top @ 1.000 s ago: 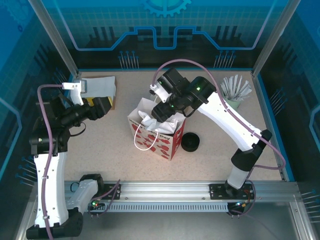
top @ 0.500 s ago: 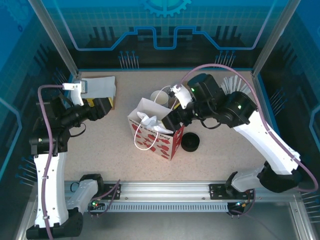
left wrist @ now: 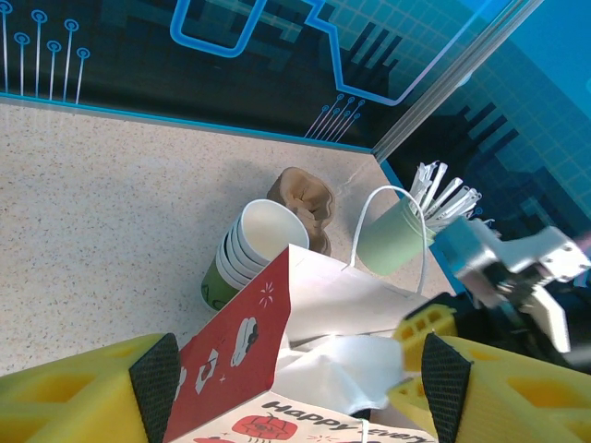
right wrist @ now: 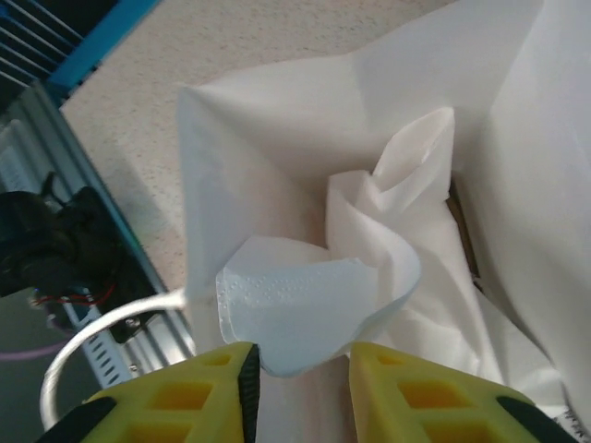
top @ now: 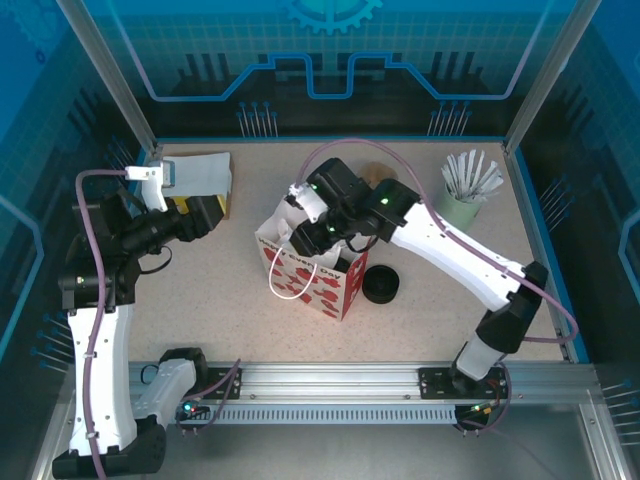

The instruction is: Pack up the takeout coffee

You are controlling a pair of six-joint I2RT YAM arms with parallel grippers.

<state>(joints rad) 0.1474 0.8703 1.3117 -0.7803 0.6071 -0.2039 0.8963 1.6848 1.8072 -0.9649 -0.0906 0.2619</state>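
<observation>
green cup (left wrist: 242,254) | white rim | tilted | behind bag

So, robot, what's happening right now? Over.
Right gripper open over white napkin in red-and-white gift bag. Left gripper open, idle. Stacked green paper cups behind bag, unpacked.

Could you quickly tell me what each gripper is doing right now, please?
Left gripper: open, holding nothing.
Right gripper: open over the white napkin.

The table (top: 200,270) is viewed from above and behind the arm bases by the top external camera. The gift bag (left wrist: 305,369) is seen low and sidelong from the left wrist, and its interior (right wrist: 369,231) closely from above by the right wrist
</observation>
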